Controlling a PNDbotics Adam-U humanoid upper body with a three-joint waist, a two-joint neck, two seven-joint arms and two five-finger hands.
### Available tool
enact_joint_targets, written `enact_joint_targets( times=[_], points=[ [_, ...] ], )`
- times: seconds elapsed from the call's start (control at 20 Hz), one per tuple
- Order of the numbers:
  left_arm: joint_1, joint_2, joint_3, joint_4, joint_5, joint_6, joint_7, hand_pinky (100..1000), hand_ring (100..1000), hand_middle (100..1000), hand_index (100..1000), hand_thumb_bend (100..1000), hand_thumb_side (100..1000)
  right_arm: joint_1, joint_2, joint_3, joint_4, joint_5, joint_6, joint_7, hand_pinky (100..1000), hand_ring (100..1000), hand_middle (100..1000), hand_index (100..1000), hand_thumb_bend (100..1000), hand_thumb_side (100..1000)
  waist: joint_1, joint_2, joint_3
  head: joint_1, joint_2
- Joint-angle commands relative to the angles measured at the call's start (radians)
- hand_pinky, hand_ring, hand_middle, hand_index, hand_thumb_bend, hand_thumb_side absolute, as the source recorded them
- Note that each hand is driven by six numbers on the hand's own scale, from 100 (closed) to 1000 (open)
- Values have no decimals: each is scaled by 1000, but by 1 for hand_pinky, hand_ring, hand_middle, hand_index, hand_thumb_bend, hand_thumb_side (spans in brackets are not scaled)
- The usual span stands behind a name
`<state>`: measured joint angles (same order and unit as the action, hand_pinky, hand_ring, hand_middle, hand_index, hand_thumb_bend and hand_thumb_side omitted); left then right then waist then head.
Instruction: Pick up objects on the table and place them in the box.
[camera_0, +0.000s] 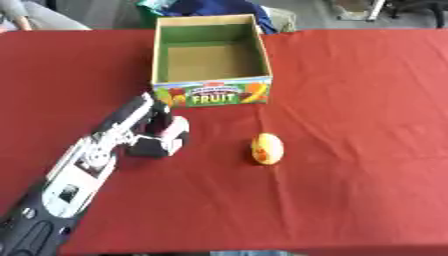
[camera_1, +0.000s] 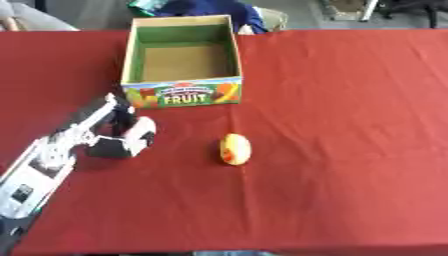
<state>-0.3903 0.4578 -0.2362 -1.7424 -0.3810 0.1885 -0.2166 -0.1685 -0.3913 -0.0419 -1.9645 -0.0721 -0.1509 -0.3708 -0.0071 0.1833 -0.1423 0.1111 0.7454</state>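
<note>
**Yellow fruit lies on the red cloth, short of the box**

The yellow fruit (camera_0: 267, 148), oval with a reddish blush on its lower side, lies alone on the cloth, and nothing touches it.

The left hand (camera_0: 163, 134) is low over the table, reaching in from the lower left on a black and silver arm (camera_0: 83, 172). Its fingers point nearly level and inward in a curled bunch; whether they close on anything cannot be told, since the hand's own body hides what is beneath it. The hand is to the left of the fruit and apart from it, with bare cloth between them.

Beyond the hand, just up and to its right, stands the box (camera_0: 212, 94), an open cardboard carton with green inner walls and a printed front that reads FRUIT. What shows of its brown floor is bare. The fruit lies in front of the box's right corner, on the red tablecloth (camera_0: 359, 125) that covers the whole table.
</note>
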Motion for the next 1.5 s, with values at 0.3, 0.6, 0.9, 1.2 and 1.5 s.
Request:
enact_joint_targets(
  times=[0.3,0.6,0.9,1.2,1.5],
  points=[
    [-165,116,43,3,16,56,32,275,247,214,360,294,100,-5,-19,0,-6,-6,-2,6,605,702,640,793,100,357,3,-21,-11,0,-16],
    [-361,89,18,258,-35,51,89,288,249,215,362,295,100,-6,-13,6,-4,-11,-1,14,605,703,640,794,100,356,0,-18,-24,5,-23],
    [-505,5,30,546,-136,-10,165,299,260,226,370,300,100,-13,-6,12,-4,-14,-2,20,605,704,639,794,100,355,-6,-6,-43,16,-36],
    [-610,-79,80,771,-220,-72,250,314,277,244,386,299,100,-40,6,29,-7,-20,-1,39,605,705,638,795,100,355,-6,26,-87,50,-71],
    [-661,-122,114,890,-309,-89,284,421,443,428,552,501,100,-58,12,42,-7,-27,0,55,605,706,637,795,100,355,0,49,-124,79,-89]
  ],
)
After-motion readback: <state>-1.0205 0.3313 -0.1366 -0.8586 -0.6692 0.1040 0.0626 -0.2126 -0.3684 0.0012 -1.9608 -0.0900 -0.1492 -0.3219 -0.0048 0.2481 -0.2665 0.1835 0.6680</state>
